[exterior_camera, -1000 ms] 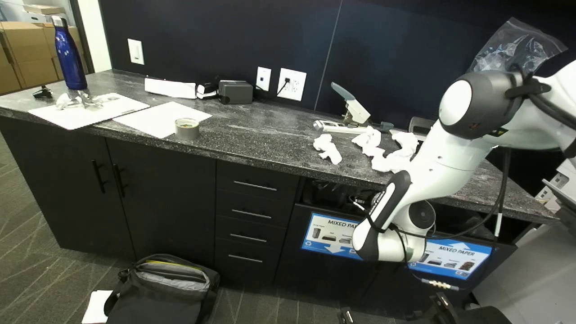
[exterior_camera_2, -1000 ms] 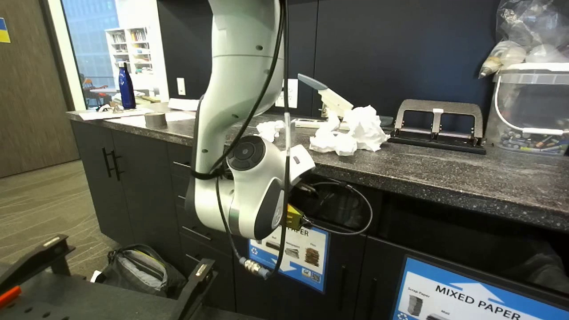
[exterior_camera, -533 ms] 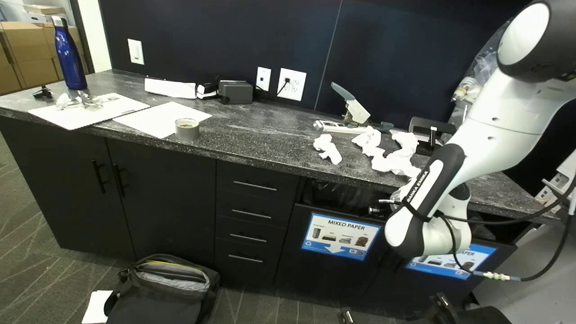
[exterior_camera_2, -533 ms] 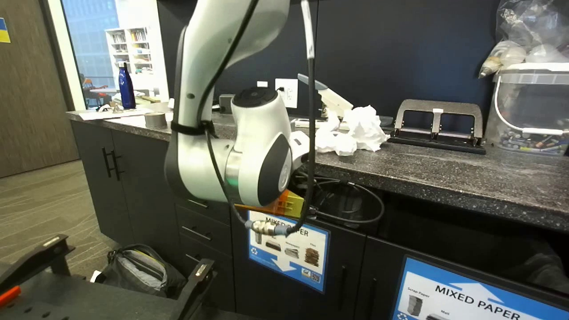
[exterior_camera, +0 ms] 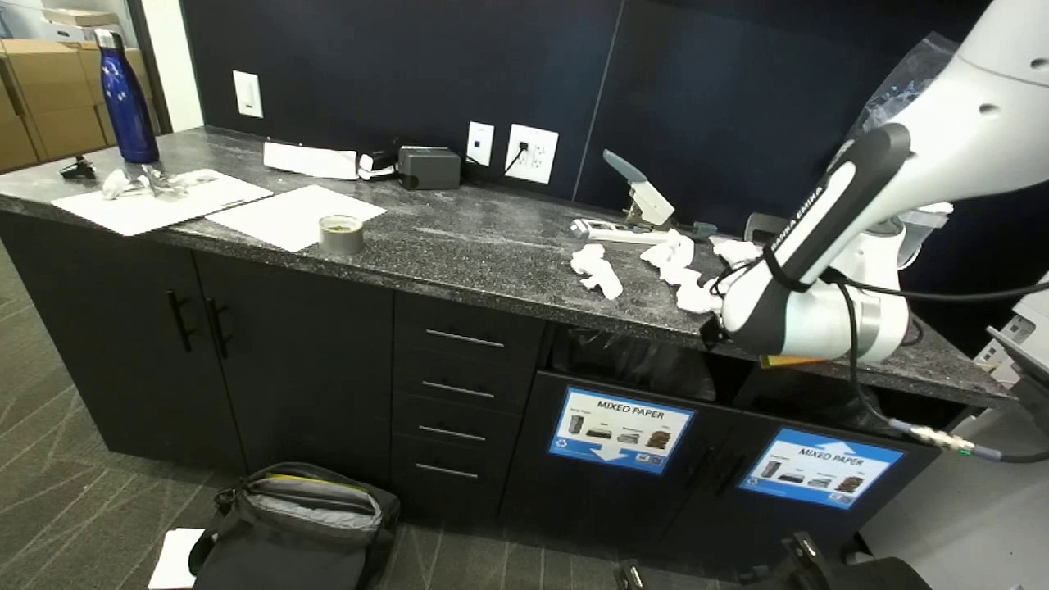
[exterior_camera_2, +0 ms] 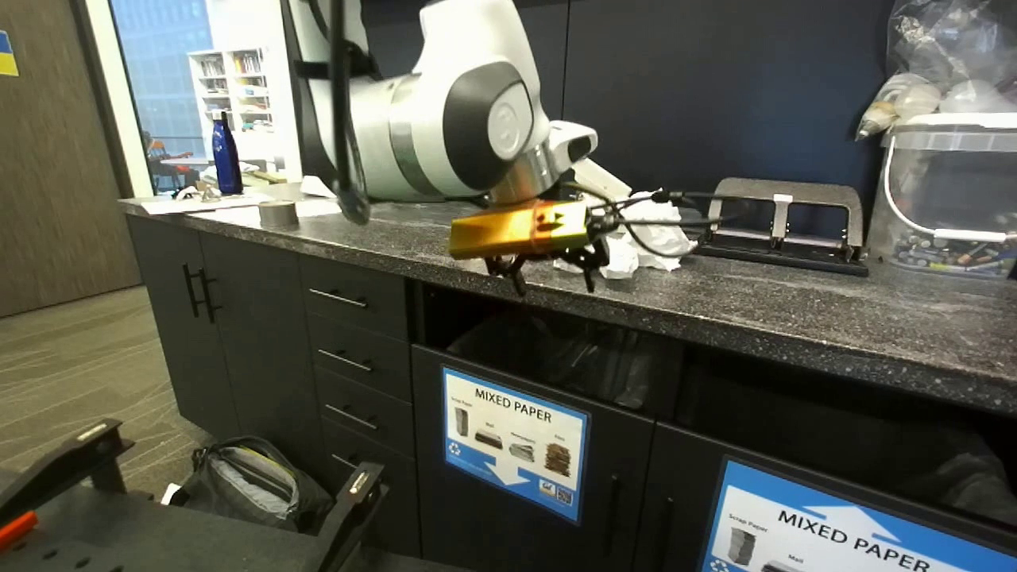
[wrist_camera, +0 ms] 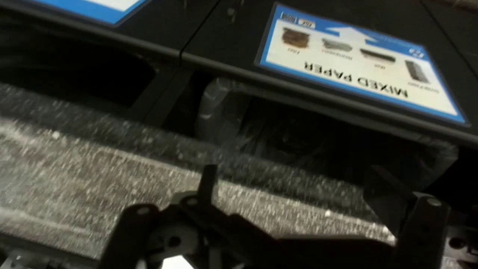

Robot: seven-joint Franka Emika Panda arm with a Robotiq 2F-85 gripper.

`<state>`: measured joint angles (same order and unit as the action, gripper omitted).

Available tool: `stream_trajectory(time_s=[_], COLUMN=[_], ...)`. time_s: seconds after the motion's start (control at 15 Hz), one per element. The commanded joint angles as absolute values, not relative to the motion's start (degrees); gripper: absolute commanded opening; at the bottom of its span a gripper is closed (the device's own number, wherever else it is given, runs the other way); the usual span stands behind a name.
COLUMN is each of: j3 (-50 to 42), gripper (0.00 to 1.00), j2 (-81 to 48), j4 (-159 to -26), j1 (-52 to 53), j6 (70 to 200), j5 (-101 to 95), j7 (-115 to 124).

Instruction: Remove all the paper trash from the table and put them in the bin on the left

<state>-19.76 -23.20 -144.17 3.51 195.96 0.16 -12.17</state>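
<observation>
Front edge of the table [exterior_camera: 459, 238]: the gripper [exterior_camera_2: 554, 280] hangs by it, pointing down, jaws spread wide, released; whether it stands over stone or just off it cannot be determined. Directly beneath that edge, the bin [exterior_camera: 606, 500] presents its lined slot. Paper trash [exterior_camera: 597, 266]: crumpled white scraps on the table's right half, between front edge and stapler [exterior_camera: 651, 203]; the arm [exterior_camera: 942, 147] partly screens them in both exterior views. Tape roll [exterior_camera: 341, 238]: near the front edge, well apart from the nearest scrap. White sheets [exterior_camera: 291, 215]: toward the left end, a blue bottle [exterior_camera: 124, 106] upright behind. Surface: dark speckled stone, against a dark wall [exterior_camera: 393, 74]. Black bag [exterior_camera: 311, 533]: on carpeted floor [exterior_camera: 451, 549].
</observation>
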Motion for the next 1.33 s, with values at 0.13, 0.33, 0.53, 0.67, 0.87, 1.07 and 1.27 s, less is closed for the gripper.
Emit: stream_trajectory(time_s=[0.13,0.33,0.53,0.67,0.87,1.07,1.27], j3=[-39.4,-46.7,-50.6,-52.4,-54.7,-53.6,-49.3], gripper=[1.0,1.0,1.0,1.0,1.0,1.0,1.0], j2=[-25.6,-30.5,-33.2,-35.3,-36.8,-34.6,-31.3], j4=[-134.9,-129.4,-125.4,-123.5,-120.4,-116.6,-112.6], j1=[28.2,36.2,38.9,39.2,38.2,34.9,28.5], j6=[195.5,196.1,195.3,194.8,189.5,179.8,171.7], j5=[17.5,21.2,22.4,22.9,22.5,20.4,9.4], j7=[-22.5,-22.2,-21.5,-21.2,-20.9,-21.8,-15.0])
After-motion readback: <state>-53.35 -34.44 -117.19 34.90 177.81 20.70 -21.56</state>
